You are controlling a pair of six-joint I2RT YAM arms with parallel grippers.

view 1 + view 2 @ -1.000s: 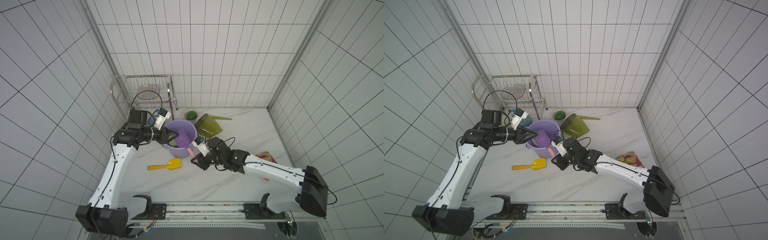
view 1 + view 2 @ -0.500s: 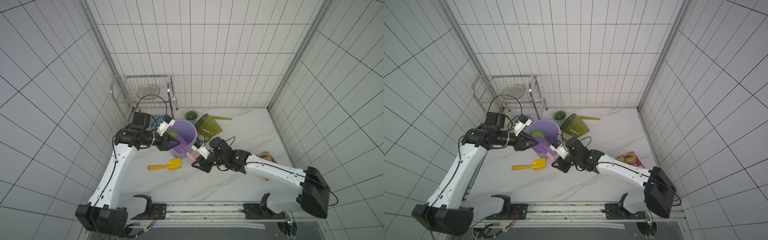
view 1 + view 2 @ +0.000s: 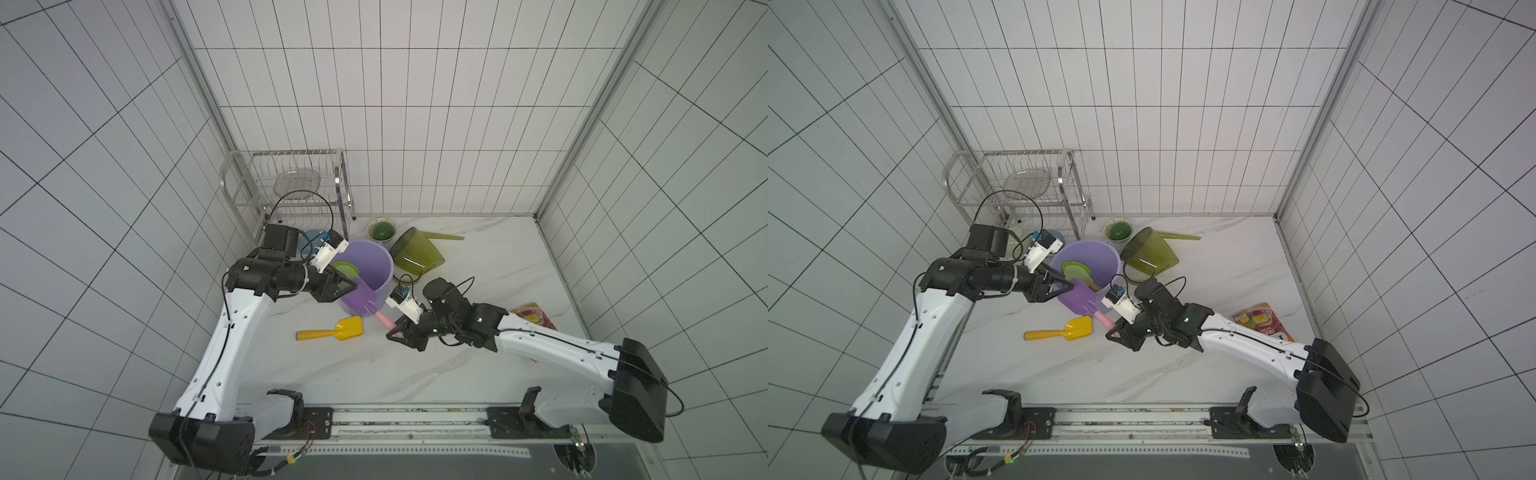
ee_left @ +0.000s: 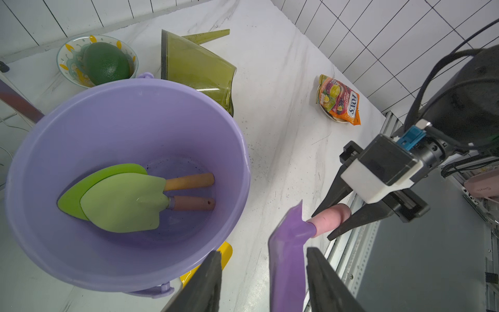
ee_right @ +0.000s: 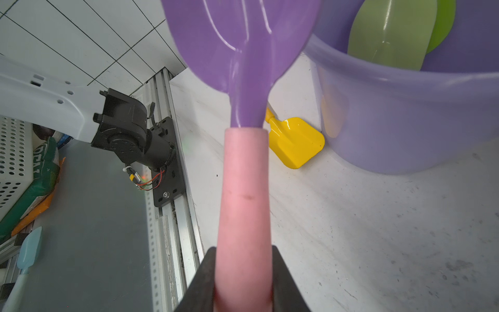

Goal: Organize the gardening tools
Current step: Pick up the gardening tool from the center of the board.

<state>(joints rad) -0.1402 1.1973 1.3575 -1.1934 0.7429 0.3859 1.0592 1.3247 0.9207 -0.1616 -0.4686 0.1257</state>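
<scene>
My right gripper (image 5: 243, 251) is shut on the pink handle of the purple scoop (image 3: 365, 297), holding it tilted just in front of the purple bucket (image 3: 388, 266). My left gripper (image 4: 263, 254) is open, and the purple blade (image 4: 287, 256) lies between its fingers, close to one of them. Inside the bucket rest the pale-green spade (image 4: 124, 202) and the bright-green trowel (image 4: 70, 200). The yellow scoop (image 3: 347, 329) lies flat on the table against the bucket's front. The olive watering can (image 3: 415, 253) lies on its side behind the bucket.
A wire dish rack (image 3: 291, 187) stands at the back left. Beside the can is a patterned bowl (image 3: 380, 230) holding a green fruit. An orange snack packet (image 3: 532, 316) lies at the right, behind my right arm. A metal rail (image 3: 407, 415) runs along the front edge.
The purple scoop has moved a little toward the bucket's front side. My left jaws have widened off the blade. My right gripper has kept hold of the pink handle.
</scene>
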